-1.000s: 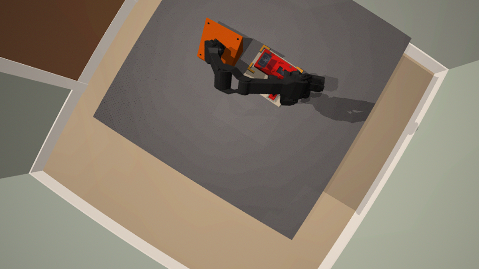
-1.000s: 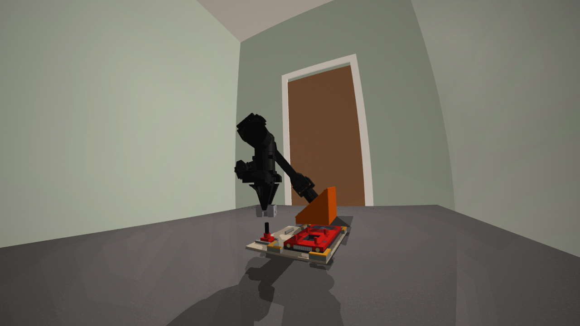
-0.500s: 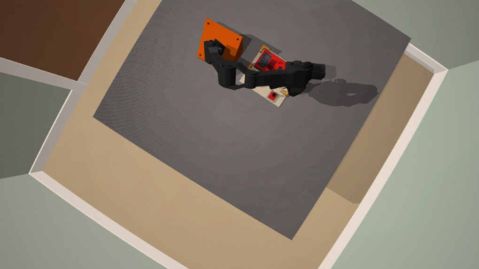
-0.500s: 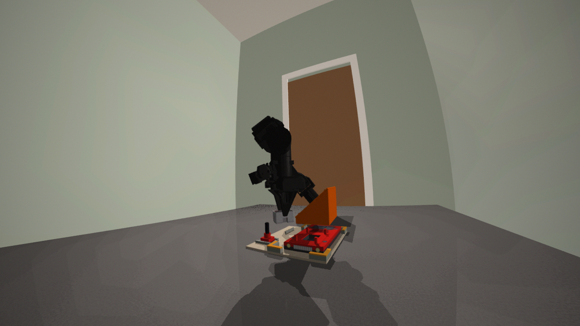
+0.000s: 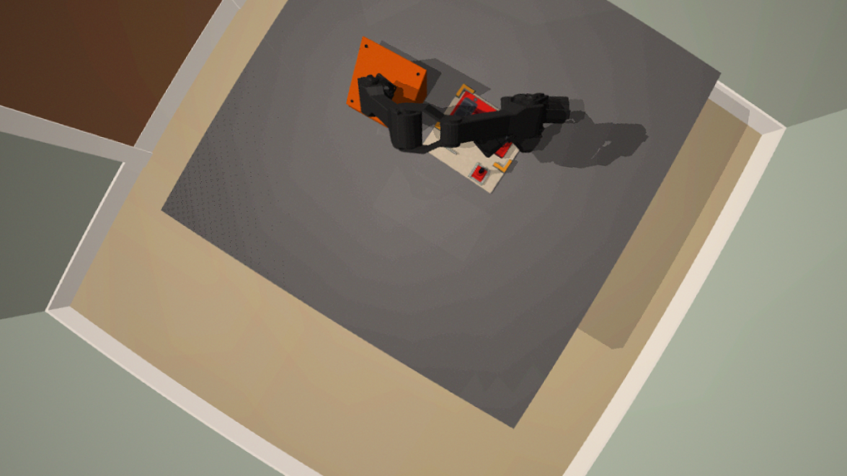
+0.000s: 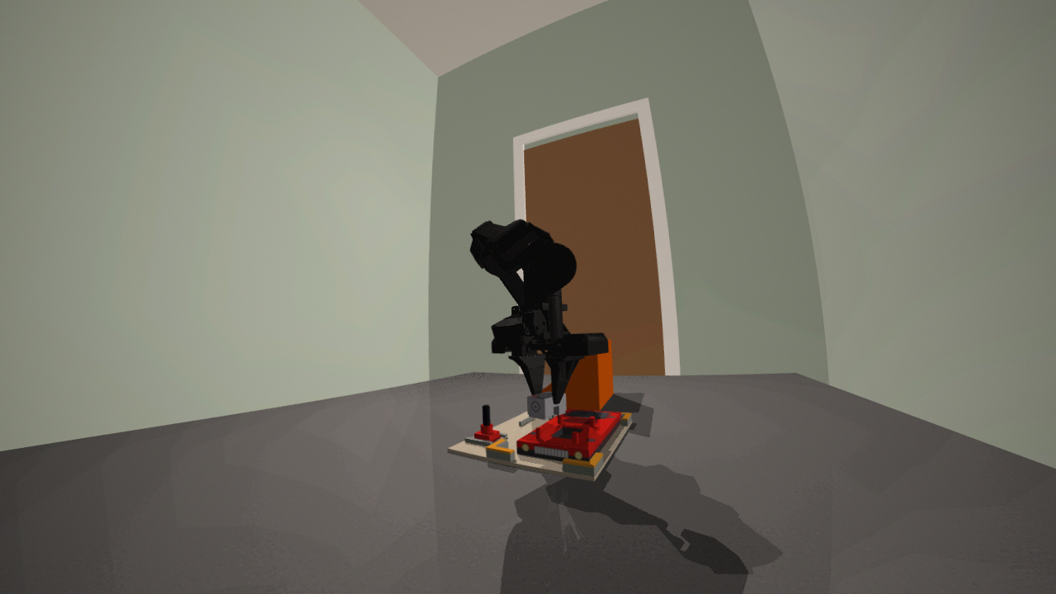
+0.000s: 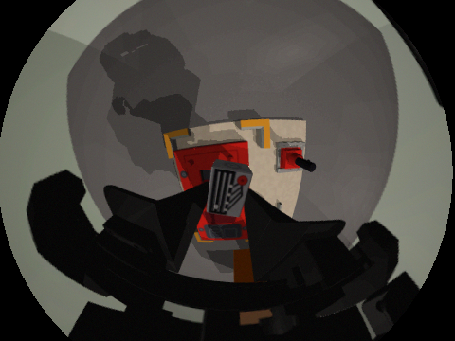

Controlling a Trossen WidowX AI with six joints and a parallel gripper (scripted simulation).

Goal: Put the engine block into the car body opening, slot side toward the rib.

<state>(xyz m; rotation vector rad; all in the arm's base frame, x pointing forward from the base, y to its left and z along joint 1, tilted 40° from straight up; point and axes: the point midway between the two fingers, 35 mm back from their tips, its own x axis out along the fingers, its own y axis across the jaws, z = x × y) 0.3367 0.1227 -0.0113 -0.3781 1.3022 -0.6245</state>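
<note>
The pincer (image 6: 547, 396) is clamped on the block (image 6: 539, 407), which hangs between its fingertips. Below it sits the red car (image 6: 570, 433) on the board (image 6: 472, 447); the block is above the car, not seated.

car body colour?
Red car body, with a dark opening on top. Clearest in the exterior view.

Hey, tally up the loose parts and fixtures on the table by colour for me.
Red: 2, the car body and small peg base
Grey: 1, the engine block held in the jaws
Orange: 1, the wedge mount
Beige: 1, the base plate
Total: 5
</note>
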